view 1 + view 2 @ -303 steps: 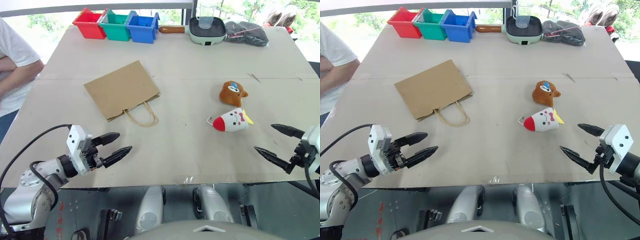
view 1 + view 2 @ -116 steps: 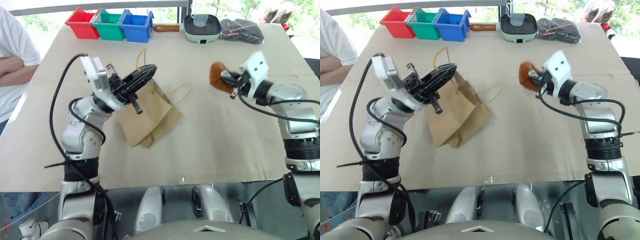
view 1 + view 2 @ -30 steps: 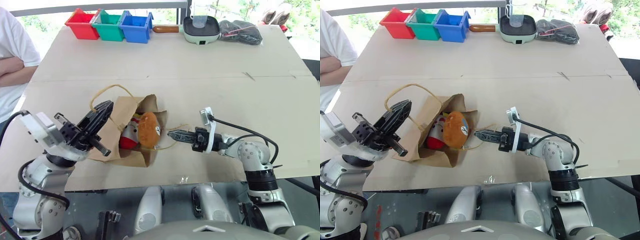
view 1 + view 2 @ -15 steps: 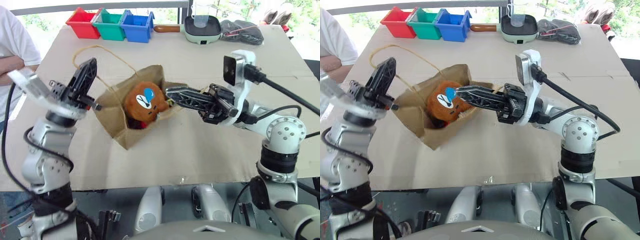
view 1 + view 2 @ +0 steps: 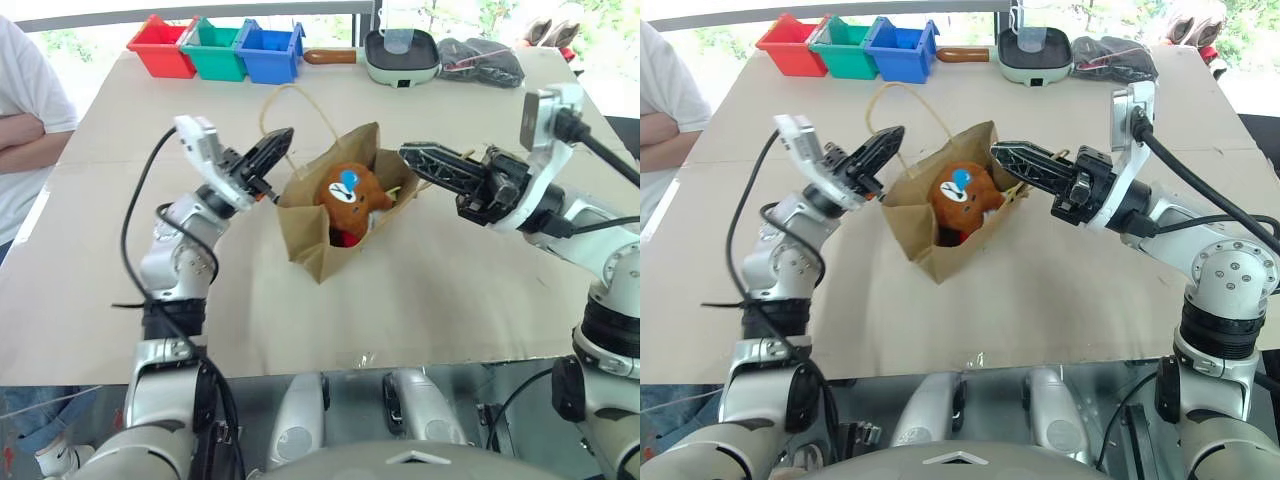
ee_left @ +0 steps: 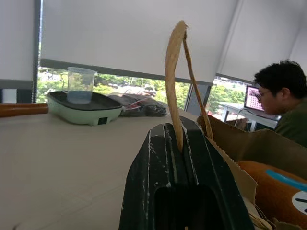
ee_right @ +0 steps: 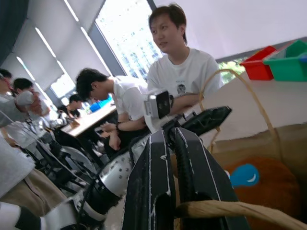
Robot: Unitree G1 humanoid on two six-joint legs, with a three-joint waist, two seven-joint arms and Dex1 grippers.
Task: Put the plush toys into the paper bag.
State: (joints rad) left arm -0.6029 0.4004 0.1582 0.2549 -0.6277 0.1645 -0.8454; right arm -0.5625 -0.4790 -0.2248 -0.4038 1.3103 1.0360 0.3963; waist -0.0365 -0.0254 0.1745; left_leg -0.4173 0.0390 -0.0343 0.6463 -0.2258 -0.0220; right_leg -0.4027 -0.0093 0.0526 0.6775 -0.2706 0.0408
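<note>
A fuzzy brown plush toy (image 5: 350, 196) is sitting inside the creased kraft paper bag (image 5: 312, 236) at frame centre. The left gripper (image 5: 268, 152) is pinching one twisted cord handle (image 5: 283, 110); the right gripper (image 5: 425, 160) is clamping the other, over the pale bench (image 5: 420, 290).

Looks like shared office or robotics lab. Big windows with roller blinds, trees outside. Several people (image 7: 103, 103) seated at long desks behind, one person (image 6: 283, 103) facing lit monitor (image 6: 253, 98). Person in white T-shirt (image 7: 180, 72) stands by with arms folded. Work surface is cardboard-covered table (image 5: 400, 300), staged with red, green, blue plastic bins (image 5: 215, 48) and small electric pan (image 5: 402, 52) at far edge.
</note>
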